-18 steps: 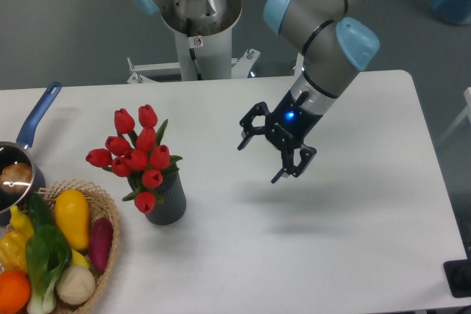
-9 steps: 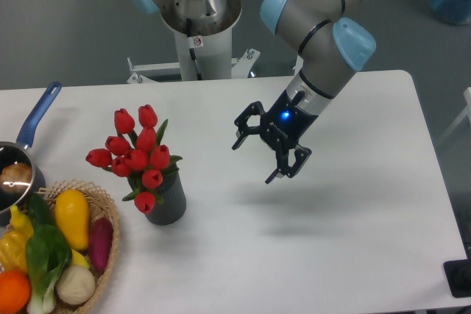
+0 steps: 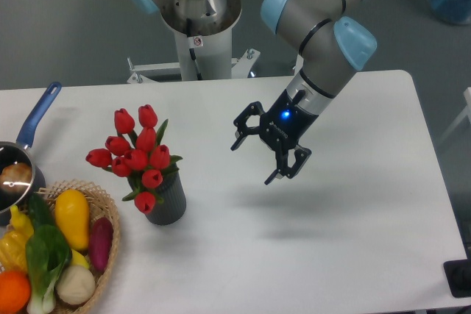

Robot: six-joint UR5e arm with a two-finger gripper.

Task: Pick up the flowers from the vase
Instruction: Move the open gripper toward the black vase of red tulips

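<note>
Standing well to the left of the claw, the bunch of red tulip buds with green stems and leaves (image 3: 138, 154) is spreading wider than the short dark grey ribbed cylindrical vase (image 3: 166, 203) that is holding it upright on the white table (image 3: 353, 240). The buds are fanning up and leftward from the vase's mouth, one hanging low against its front.

Farther left of the claw, past the vase, a woven wicker basket (image 3: 110, 255) is holding yellow, purple, green and orange vegetables, and a steel saucepan with a blue handle (image 3: 29, 137) is sitting at the table's left edge. Only bare tabletop is lying between the claw and the flowers.

The black two-finger gripper (image 3: 252, 161) is hanging above the table, tilted down and leftward, its fingers spread wide apart, grasping nothing and touching nothing.
</note>
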